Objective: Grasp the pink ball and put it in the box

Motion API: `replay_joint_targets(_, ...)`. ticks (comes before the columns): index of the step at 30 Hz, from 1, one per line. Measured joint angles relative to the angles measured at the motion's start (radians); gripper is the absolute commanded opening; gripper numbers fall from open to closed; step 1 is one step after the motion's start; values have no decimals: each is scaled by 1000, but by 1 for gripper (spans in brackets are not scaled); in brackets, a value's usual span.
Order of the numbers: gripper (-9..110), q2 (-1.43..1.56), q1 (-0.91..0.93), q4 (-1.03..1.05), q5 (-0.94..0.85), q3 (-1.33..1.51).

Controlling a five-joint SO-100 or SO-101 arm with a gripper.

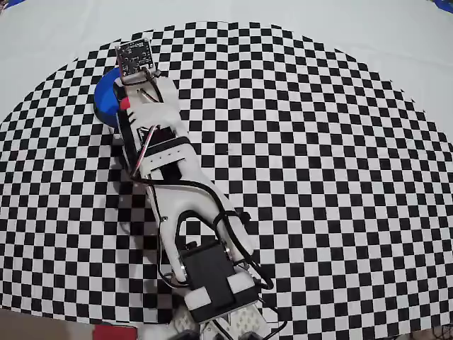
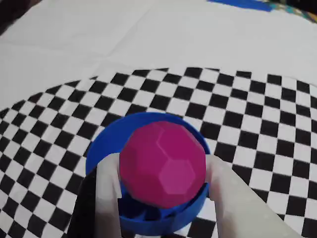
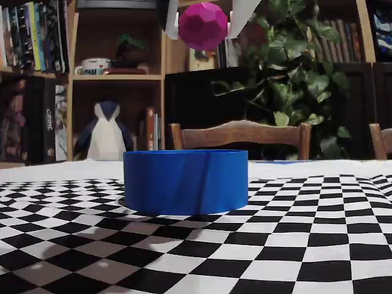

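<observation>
Carry step: my gripper [image 2: 163, 173] clamped on ball [image 2: 162, 164], hanging above box [image 3: 185, 181] near mat's far-left edge. Next: lower, release inside.

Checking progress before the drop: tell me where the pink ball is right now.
The pink ball is clamped in the gripper, held in the air directly above the blue box, near the top of the fixed view; in the wrist view it covers the box's middle.

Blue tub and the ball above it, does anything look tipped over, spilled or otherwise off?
Nothing stands out. The blue tub sits upright and level on the checkered cloth. The pink ball is clamped in the gripper, held well above the tub's opening.
</observation>
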Motion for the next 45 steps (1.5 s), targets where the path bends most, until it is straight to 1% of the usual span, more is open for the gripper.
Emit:
replay_joint_targets(25, 0, -37, -35, 0, 0, 0)
replay_joint_targets(35, 0, -94, -44, 0, 0, -5)
replay_joint_targets(45, 0, -190, -51, 0, 0, -87)
